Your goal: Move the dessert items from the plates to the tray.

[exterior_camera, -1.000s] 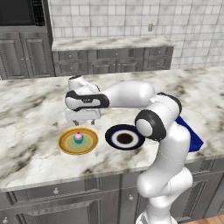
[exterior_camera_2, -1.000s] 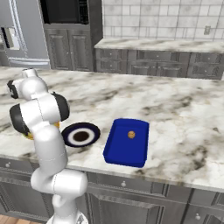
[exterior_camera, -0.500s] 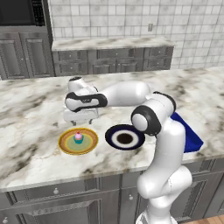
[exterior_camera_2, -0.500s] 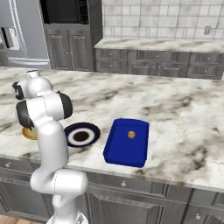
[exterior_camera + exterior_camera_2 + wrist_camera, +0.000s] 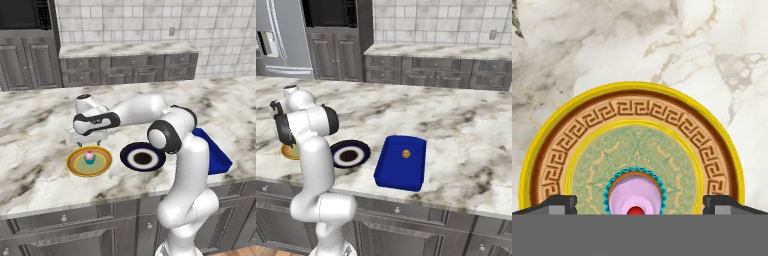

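In the hand view the pink-frosted cupcake (image 5: 635, 196) is cut off along the bottom edge, so only its frosting, a red dot on top and the teal wrapper rim show; the two fingertips (image 5: 557, 204) stand wide apart, one on each side of it, touching nothing. In the right base view the arm's own white links cover most of the yellow-rimmed plate (image 5: 289, 152), leaving a sliver at the left, and hide the cupcake there. In the left base view the gripper (image 5: 88, 143) hangs just above the far edge of that plate (image 5: 75, 165), the cupcake (image 5: 89, 157) sitting at the plate's centre beneath it. The navy plate (image 5: 131, 154) lies just right of it, bare, its right rim hidden by the elbow; the arm also covers most of the blue tray (image 5: 216, 156). The right base view shows the tray (image 5: 394, 172) whole, with the tan-topped cupcake (image 5: 405, 154) in its far half. Since half a second ago the hand has sunk slightly toward the yellow plate; cupcakes, plates and tray have not moved.
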{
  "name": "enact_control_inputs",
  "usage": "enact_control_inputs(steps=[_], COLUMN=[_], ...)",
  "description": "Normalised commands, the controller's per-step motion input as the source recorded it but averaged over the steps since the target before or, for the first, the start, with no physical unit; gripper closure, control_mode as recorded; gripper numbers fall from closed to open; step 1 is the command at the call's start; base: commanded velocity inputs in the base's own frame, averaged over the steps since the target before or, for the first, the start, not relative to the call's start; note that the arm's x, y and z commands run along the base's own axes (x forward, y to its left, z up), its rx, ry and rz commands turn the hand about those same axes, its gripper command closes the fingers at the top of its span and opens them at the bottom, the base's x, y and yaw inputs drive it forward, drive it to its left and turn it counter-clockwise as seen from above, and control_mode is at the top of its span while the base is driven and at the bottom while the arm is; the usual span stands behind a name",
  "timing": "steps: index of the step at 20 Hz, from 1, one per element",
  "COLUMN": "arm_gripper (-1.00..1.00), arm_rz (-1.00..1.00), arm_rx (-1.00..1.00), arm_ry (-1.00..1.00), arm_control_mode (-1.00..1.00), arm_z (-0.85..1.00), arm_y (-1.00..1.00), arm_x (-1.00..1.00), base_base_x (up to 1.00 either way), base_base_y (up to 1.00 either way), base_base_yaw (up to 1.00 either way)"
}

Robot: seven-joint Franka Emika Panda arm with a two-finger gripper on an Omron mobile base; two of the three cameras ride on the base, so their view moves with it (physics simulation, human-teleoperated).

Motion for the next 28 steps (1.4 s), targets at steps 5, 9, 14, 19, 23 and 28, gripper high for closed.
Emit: enact_control_inputs(steps=[5,9,14,19,23,28], arm_gripper=[-1.00,-1.00,-1.00,-1.00,-1.00,-1.00], arm_rz=[0.01,0.00,0.01,0.01,0.02,0.00], arm_rx=[0.00,0.00,0.01,0.03,0.01,0.00], arm_ry=[0.00,0.00,0.00,0.00,0.00,0.00], arm_control_mode=[-1.00,-1.00,-1.00,-1.00,-1.00,-1.00], arm_z=[-0.01,-0.02,-0.04,-0.05,-0.13,-0.18], arm_y=[0.04,0.00,0.00,-0.03,-0.12,0.07], arm_x=[-0.03,-0.21,-0.18,-0.12,0.00,0.00], base_base_x=[0.00,0.00,0.00,0.00,0.00,0.00], base_base_y=[0.00,0.00,0.00,0.00,0.00,0.00], base_base_yaw=[0.00,0.00,0.00,0.00,0.00,0.00])
